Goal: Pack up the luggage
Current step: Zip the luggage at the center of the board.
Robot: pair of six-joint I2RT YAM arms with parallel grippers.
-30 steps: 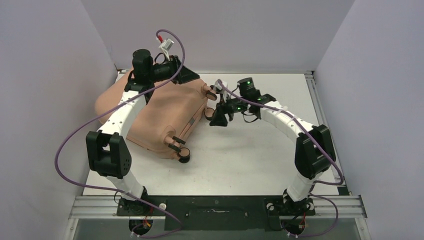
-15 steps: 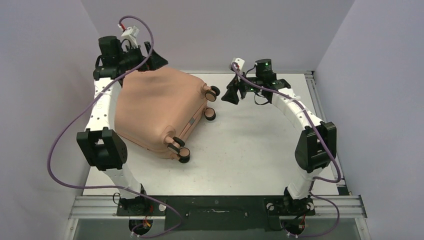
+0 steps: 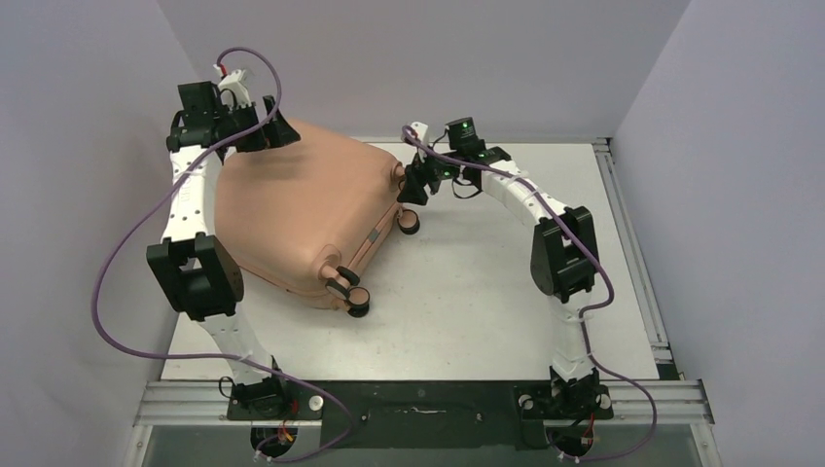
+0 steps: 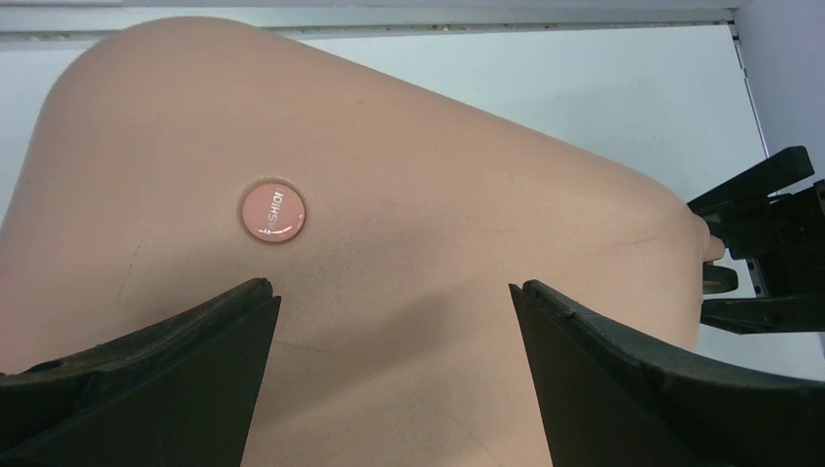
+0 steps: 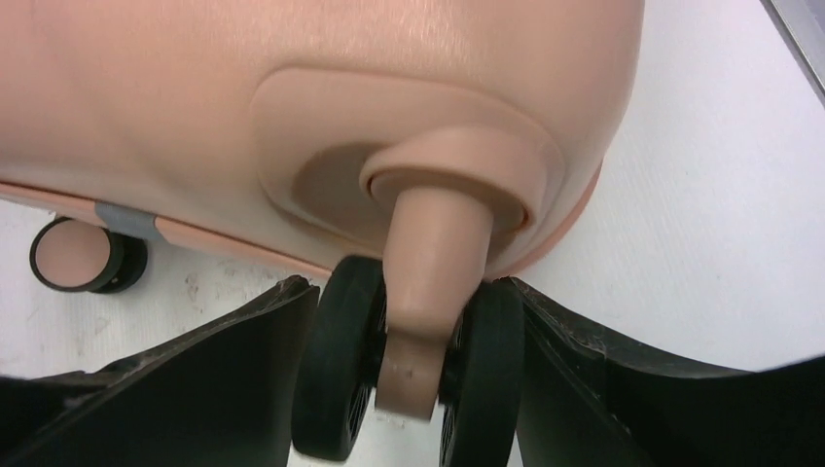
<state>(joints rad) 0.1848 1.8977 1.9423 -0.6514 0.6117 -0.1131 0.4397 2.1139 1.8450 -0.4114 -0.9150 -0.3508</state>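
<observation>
The suitcase (image 3: pixel 311 214) lies closed on the left half of the worktop (image 3: pixel 486 292), reaching back to the far-left corner. Its wheels face the middle, and one pair (image 3: pixel 355 300) is nearest the front edge.

Farther back, the right pincer (image 5: pixel 411 285) has its fingers (image 5: pixel 243 360) apart on either side of the farthest caster wheel (image 5: pixel 336 370). Each fingertip sits close against a black disc. I cannot tell whether they pinch it or only rest beside it.

At the far-left corner, the left pincer (image 4: pixel 391 290) hangs above the shell with its fingers spread wide. It holds nothing, and the round badge (image 4: pixel 272 211) lies just beyond them.

Half a second ago the right pincer stood clear of the wheels, farther to the right, and it has since swung in onto that caster. The left pincer has shifted to the left. A second ago it was higher over the shell and less open. The suitcase has stayed put.
</observation>
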